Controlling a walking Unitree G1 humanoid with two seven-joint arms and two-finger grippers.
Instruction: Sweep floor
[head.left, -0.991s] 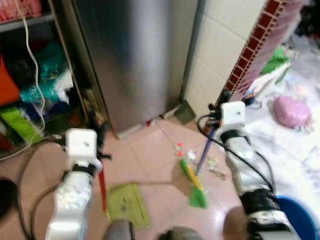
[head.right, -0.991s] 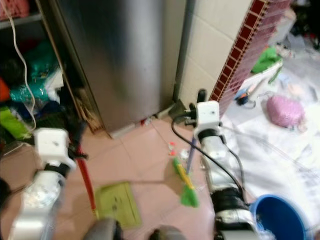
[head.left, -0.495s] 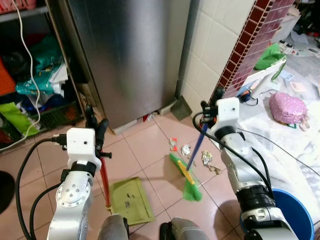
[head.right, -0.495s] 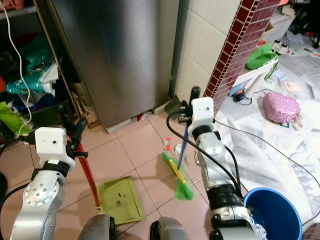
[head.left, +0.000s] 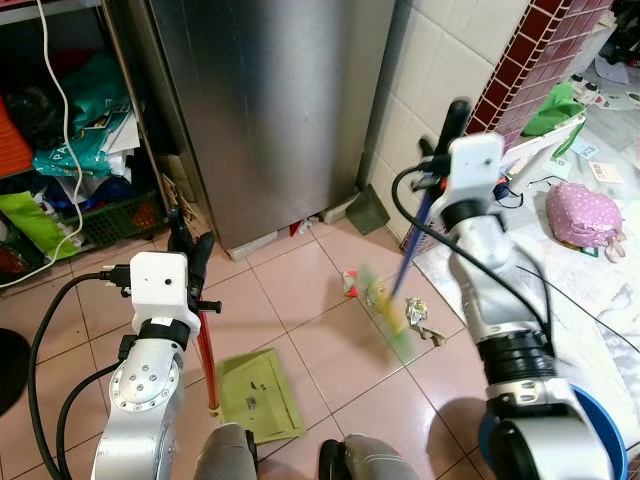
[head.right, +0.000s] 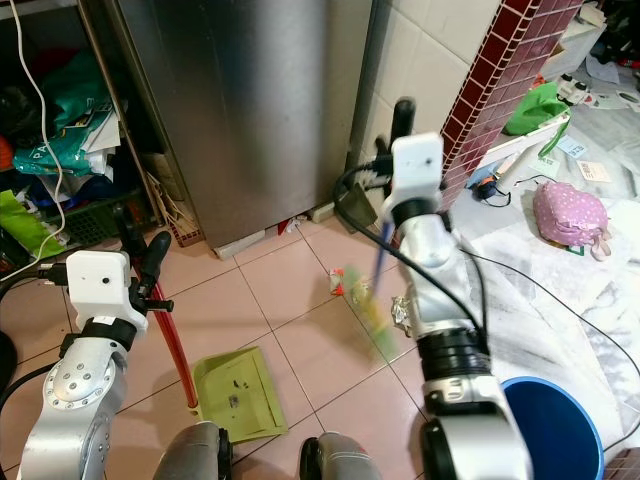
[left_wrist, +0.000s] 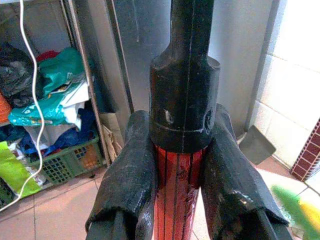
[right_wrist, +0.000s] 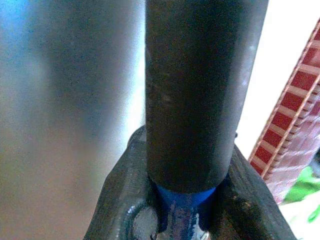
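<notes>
Right now the broom (head.left: 395, 310) is a green-and-yellow blur over the pink floor tiles (head.left: 300, 300), its blue stick running up to the right gripper (right_wrist: 186, 200), whose two black fingers are pressed tight on the stick just below the black end cap. Its head hangs among the scraps of litter (head.left: 415, 318) lying near the foot of the white tiled wall (head.left: 440, 60). Over on the other side, the left gripper (left_wrist: 181, 165) is clamped on the red handle (head.left: 208, 355) of the dustpan, fingers hugging it from both sides under its dark collar. The green dustpan (head.left: 258, 397) itself lies flat on the tiles just ahead of the robot's feet (head.left: 290, 458), the handle standing nearly upright from its edge.

Compared with half a second back, the right arm has lifted: the gripper sits higher against the wall, and the broom head, then sharp and resting on the floor nearer the robot, is now smeared with motion and further out among the litter. The left gripper and dustpan hold much the same place.

Beyond them stands the steel fridge (head.left: 270, 100), with cluttered shelves (head.left: 70, 130) of bags and a basket to the left. A blue bucket (head.right: 550, 425) sits by the right arm, and a pink bag (head.left: 585, 215) lies on the pale marble floor further right.
</notes>
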